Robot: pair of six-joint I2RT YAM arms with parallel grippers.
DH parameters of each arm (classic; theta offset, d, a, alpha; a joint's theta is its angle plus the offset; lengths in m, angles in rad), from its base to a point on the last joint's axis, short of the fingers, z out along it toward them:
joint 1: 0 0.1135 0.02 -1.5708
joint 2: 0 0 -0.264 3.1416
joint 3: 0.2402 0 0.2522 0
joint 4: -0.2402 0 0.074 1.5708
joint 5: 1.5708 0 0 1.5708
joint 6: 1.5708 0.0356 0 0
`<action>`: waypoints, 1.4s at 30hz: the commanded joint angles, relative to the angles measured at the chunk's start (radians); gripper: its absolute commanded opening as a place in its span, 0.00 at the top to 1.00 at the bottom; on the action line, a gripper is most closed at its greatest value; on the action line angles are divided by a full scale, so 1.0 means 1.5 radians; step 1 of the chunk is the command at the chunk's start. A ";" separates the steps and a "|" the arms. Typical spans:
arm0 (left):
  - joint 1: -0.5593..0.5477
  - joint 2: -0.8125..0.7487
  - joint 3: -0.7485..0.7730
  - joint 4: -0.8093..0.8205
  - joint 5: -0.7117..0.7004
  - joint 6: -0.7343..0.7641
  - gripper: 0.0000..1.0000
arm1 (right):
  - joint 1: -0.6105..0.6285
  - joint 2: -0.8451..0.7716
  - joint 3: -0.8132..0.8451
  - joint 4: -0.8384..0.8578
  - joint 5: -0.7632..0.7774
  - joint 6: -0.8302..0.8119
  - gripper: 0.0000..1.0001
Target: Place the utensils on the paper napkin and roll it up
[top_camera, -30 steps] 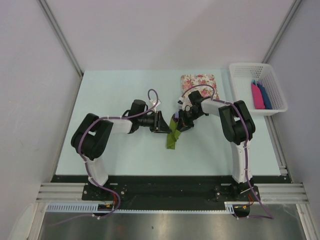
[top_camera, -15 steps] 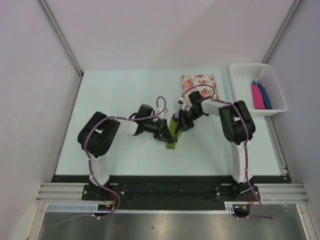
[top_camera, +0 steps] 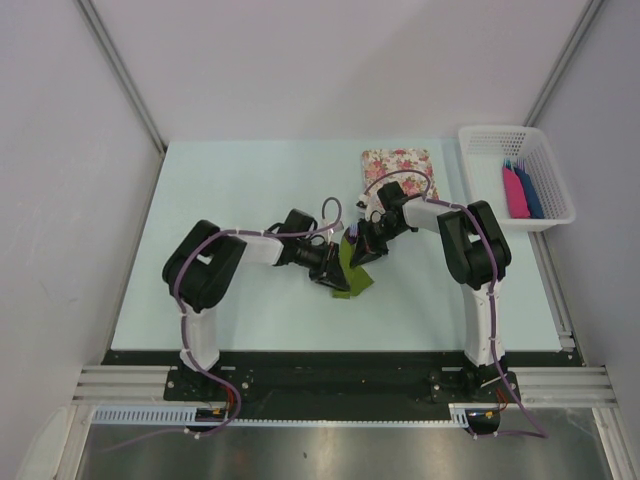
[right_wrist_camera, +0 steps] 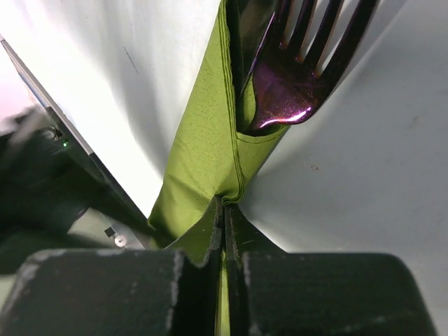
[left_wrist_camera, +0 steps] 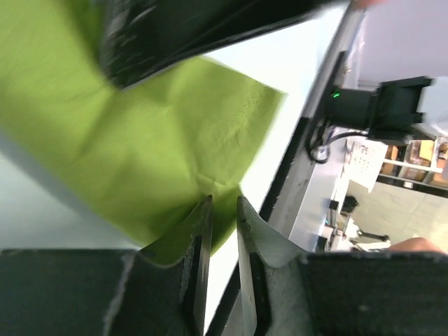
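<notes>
The olive-green paper napkin [top_camera: 352, 281] lies folded in the middle of the table, between both grippers. My right gripper [top_camera: 359, 250] is shut on its folded edge [right_wrist_camera: 203, 154], jaws pressed together [right_wrist_camera: 225, 204]. A dark purple fork [right_wrist_camera: 294, 70] lies tucked in the fold, tines showing; other utensils are hidden. My left gripper [top_camera: 334, 268] is closing on the napkin's lower part. In the left wrist view its jaws [left_wrist_camera: 224, 203] stand nearly together with the napkin's edge [left_wrist_camera: 161, 154] between them.
The pink-and-white floral mat [top_camera: 399, 163] lies just behind the right gripper. A white basket [top_camera: 515, 135] at the back right holds the pink piece [top_camera: 514, 192] and the blue piece [top_camera: 530, 192]. The right gripper's dark body [left_wrist_camera: 196, 28] looms close over the napkin.
My left gripper has moved down and toward the front of the table, and is closing on the napkin. The napkin's lower end has spread out wider to the right. The right gripper has stayed put.
</notes>
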 commanded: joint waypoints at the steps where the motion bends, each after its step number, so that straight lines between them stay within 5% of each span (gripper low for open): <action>1: -0.006 0.058 0.001 -0.054 0.003 0.039 0.75 | 0.008 0.034 -0.016 0.010 0.065 -0.011 1.00; 10: 0.011 0.102 -0.018 -0.020 -0.019 0.029 0.79 | -0.005 0.019 -0.005 -0.003 0.041 -0.013 1.00; 15: 0.014 0.114 -0.019 -0.021 -0.035 0.027 0.87 | -0.019 -0.022 0.037 -0.044 0.021 -0.025 0.79; 22: 0.016 0.134 -0.016 -0.022 -0.041 0.027 0.96 | -0.039 -0.080 0.087 -0.091 0.005 -0.031 0.78; 37: 0.028 0.117 -0.027 0.026 -0.038 0.027 0.96 | -0.002 -0.043 -0.064 0.064 -0.050 0.108 0.83; 42: 0.035 0.061 -0.061 0.099 -0.004 -0.002 0.85 | -0.011 -0.003 -0.082 0.052 -0.027 0.065 0.86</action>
